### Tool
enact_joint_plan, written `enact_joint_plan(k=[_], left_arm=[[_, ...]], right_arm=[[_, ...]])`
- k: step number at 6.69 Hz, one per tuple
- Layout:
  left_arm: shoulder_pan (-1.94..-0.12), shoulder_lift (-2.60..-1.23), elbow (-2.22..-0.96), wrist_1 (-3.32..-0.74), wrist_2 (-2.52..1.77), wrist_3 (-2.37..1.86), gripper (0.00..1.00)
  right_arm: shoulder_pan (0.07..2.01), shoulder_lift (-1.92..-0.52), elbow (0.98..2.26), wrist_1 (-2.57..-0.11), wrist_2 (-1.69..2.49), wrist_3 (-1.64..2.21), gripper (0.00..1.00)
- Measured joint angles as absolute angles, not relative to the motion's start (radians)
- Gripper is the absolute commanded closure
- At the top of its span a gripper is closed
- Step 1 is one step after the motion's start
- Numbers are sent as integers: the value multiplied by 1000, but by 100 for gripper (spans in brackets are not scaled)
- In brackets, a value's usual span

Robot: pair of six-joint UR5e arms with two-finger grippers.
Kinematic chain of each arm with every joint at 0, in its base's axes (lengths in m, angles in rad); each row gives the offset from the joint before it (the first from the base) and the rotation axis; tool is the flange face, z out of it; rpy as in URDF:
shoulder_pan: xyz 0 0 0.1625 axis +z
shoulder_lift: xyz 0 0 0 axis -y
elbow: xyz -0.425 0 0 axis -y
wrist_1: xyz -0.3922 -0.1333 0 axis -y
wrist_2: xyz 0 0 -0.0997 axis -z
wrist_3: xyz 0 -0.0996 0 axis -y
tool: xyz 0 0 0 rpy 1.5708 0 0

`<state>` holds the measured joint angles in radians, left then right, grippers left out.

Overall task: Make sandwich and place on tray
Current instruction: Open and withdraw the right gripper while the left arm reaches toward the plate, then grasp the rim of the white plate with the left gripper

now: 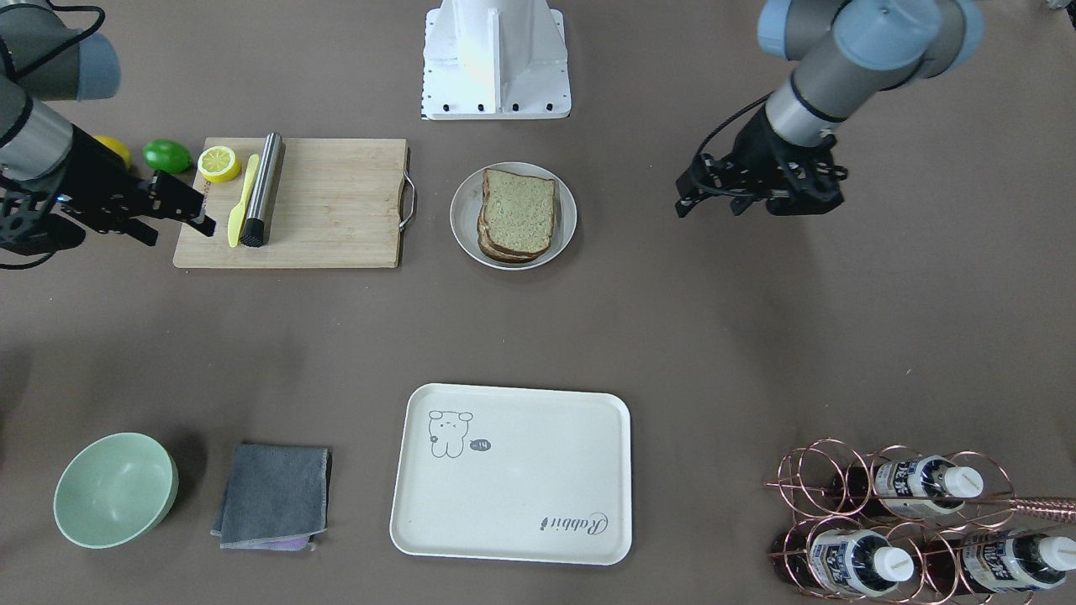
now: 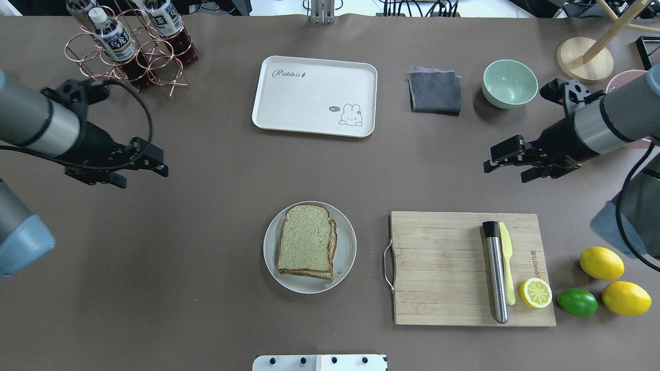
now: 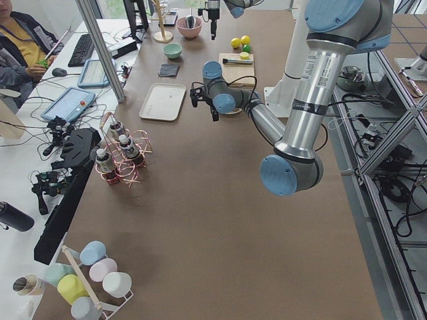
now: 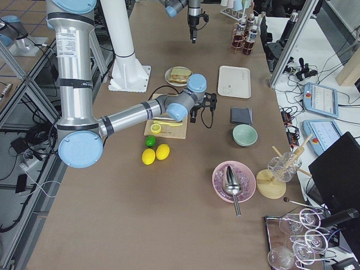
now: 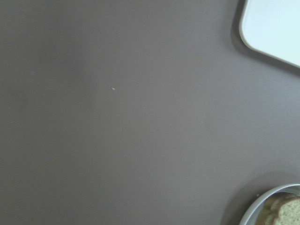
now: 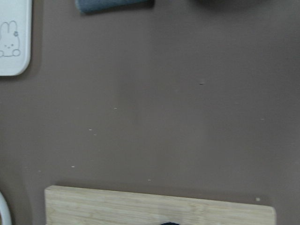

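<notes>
Probably the sandwich (image 2: 307, 241) is light and soft, so it will squash under a hard pinch. The loose layers could slide apart or fan open if it is lifted by one corner. I would grip it across two opposite crust edges, low enough to catch both slices. The squeeze should be gentle, and the stack should stay level on the way over. The plate (image 2: 346, 257) under it has a raised rim, which leaves little room for a finger to get beneath the bottom slice.

It is a square stack of bread, with a tan, slightly greenish top face and a brown crust. The edges of the slice below peek out along one side. Any filling is hidden from above. The sandwich lies flat on the round white plate, at the middle of the table (image 2: 206, 232) and towards the robot's edge. A wooden board (image 2: 443, 268) sits just beside it on the robot's right.

The tray (image 2: 309, 98) is cream with rounded corners and a small animal drawing. It is bare and lies by the middle of the far edge, well apart from the plate.

The left gripper (image 2: 160, 164) hangs over open table towards the left edge. The right gripper (image 2: 490, 164) hangs towards the right edge, beyond the board. Neither carries anything, and both stand wide open.
</notes>
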<state>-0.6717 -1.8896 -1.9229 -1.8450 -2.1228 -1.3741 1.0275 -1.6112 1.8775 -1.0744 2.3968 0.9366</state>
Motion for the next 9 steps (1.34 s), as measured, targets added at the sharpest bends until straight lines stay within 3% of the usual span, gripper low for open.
enact_joint_plan(k=[1, 4, 6, 9], left_arm=[[-617, -1925, -1900, -1844, -2082, -1389, 16], [-520, -2039, -1783, -1854, -1979, -1350, 44], [-507, -2044, -1731, -1915, -1964, -1301, 45], [-484, -2038, -1690, -2004, -1964, -1295, 57]], right_arm=[[1068, -1664, 1878, -1079, 2403, 844, 0], [1148, -1754, 1880, -1083, 2440, 704, 0], [1163, -1765, 1887, -1083, 2463, 696, 0], [1167, -1776, 1903, -1085, 2480, 696, 0]])
